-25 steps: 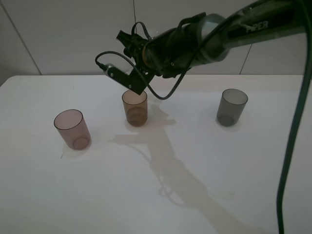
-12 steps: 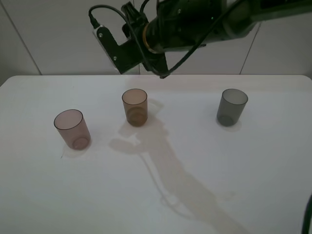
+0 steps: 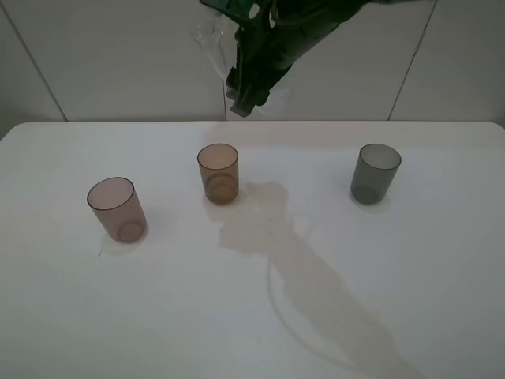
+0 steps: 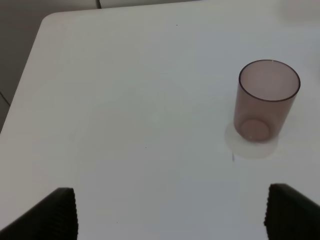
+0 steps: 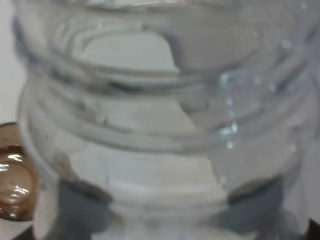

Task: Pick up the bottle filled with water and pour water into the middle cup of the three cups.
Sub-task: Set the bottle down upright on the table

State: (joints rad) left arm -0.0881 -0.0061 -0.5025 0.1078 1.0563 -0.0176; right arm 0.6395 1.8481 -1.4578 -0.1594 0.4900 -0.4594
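Note:
My right gripper [image 3: 230, 33] is shut on the small clear bottle [image 3: 207, 38] and holds it high above the table, above the amber middle cup [image 3: 218, 174]. In the right wrist view the bottle [image 5: 160, 120] fills the frame, with the amber cup [image 5: 12, 172] at the edge. The pinkish-mauve cup [image 3: 117, 209] stands at the left and the smoky grey cup [image 3: 375, 173] at the right. My left gripper [image 4: 172, 220] is open and empty, well above the table, with the pinkish-mauve cup [image 4: 267, 102] ahead of it. It is out of the exterior view.
The white table [image 3: 252, 316] carries the three cups in a row. A pale wall stands close behind the table's back edge [image 3: 118, 122]. The arm's shadow lies across the table's middle, toward the front right.
My right gripper has lifted with the bottle from just over the amber cup's rim to high above the table and swung a little toward the front right. The cups have not moved.

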